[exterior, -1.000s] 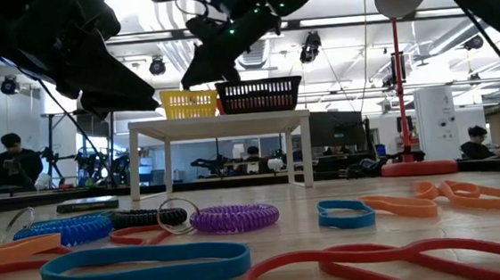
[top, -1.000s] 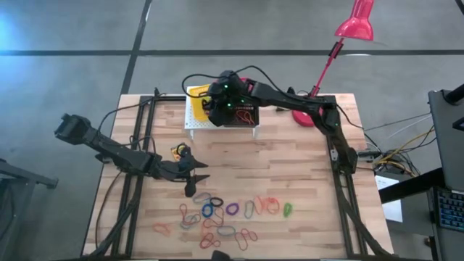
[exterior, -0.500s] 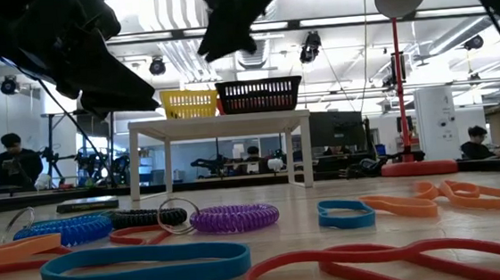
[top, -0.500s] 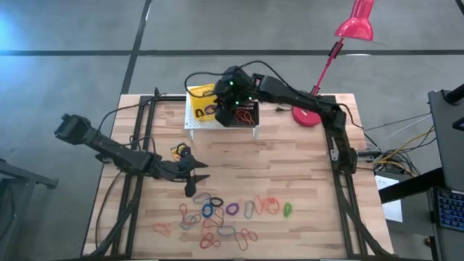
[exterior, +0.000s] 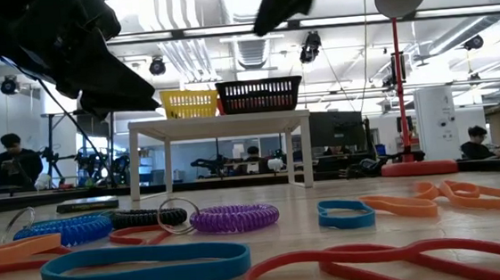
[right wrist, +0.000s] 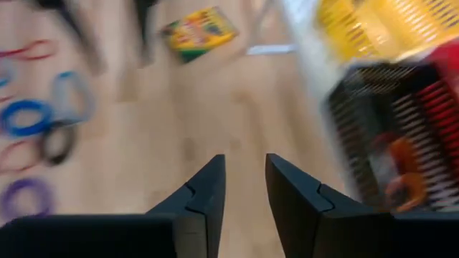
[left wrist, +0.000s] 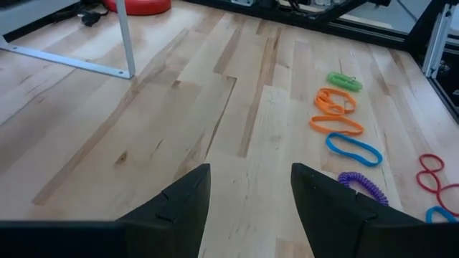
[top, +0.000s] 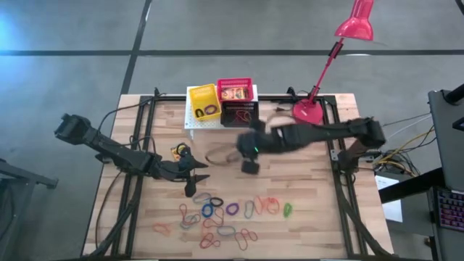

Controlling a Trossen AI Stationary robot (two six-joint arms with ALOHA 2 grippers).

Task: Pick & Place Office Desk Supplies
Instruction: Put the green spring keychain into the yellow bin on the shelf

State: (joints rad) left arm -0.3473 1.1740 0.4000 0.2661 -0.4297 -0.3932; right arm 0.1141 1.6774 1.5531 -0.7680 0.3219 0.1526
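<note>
Several elastic loops (top: 217,216) in red, orange, blue, purple, green and black lie flat near the table's near edge; they fill the foreground of the low view (exterior: 234,217). One crayon box (top: 177,151) lies flat on the wood left of centre, also in the right wrist view (right wrist: 199,32). A second box (top: 233,93) sits in the red basket. My left gripper (left wrist: 249,193) hovers open just beyond the loops, empty. My right gripper (right wrist: 244,179) is open and empty above the table's middle (top: 249,165), between the baskets and the loops.
A white stand (top: 192,123) at the far edge carries a yellow basket (top: 204,101), a red basket (top: 235,83) and a black basket (top: 243,114), with loops inside. A red desk lamp (top: 355,22) rises from its base (top: 308,112) at far right. Bare wood lies right of centre.
My right gripper has swung away from above the baskets toward the near edge, and now stands over the table's middle. The wrist view is blurred by the quick move. The left arm and the loops on the table have kept still.
</note>
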